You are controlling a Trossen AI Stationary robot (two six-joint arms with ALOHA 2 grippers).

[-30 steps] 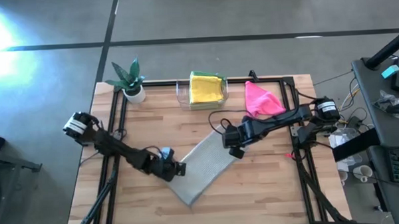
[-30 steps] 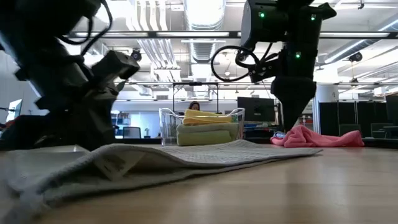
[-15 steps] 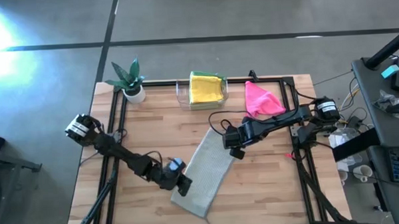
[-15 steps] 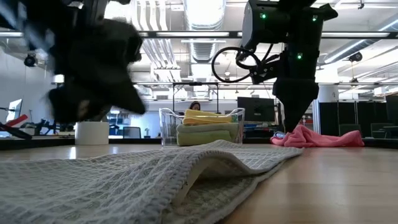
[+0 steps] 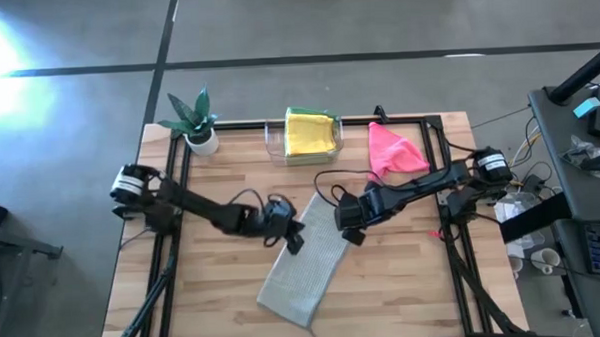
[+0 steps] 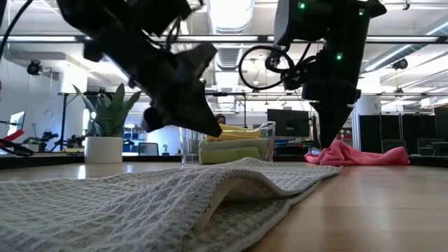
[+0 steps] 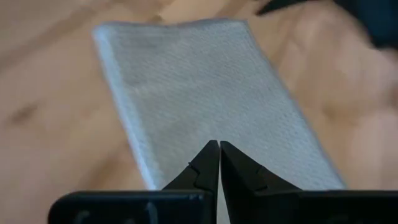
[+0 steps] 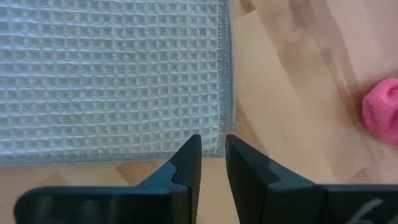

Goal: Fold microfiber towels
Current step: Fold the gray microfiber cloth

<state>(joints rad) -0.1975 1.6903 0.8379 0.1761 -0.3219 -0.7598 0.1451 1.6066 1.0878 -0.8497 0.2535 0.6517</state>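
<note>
A grey waffle-weave towel [image 5: 305,263] lies folded into a long strip on the wooden table, running from the middle toward the near edge. It also shows in the low view [image 6: 175,196]. My left gripper [image 5: 298,241] is shut and empty, raised above the strip's left edge [image 7: 219,152]. My right gripper [image 5: 354,234] stands at the strip's far right corner, its fingers nearly together. A pink towel [image 5: 394,150] lies crumpled at the far right. A yellow towel [image 5: 312,131] lies folded on a green one [image 6: 234,151] in the tray. My right gripper [image 8: 211,146] is at the grey towel's far right corner [image 8: 225,148], whose hemmed edge runs into the narrow gap between the two fingertips. The fingers come from above, pointing down. The towel lies on the table with a hump in its folded edge and is not lifted.
A clear plastic tray [image 5: 275,139] stands at the far middle. A small potted plant [image 5: 198,122] stands at the far left corner. A black frame [image 5: 176,193] runs along the table's sides. Bare wood lies at the table's left and near right.
My left gripper drew the towel's near end toward the table's near edge, so the strip lies longer and flatter. It then let go, rose and moved toward the far right, above the strip. My right gripper has kept still at the far corner.
</note>
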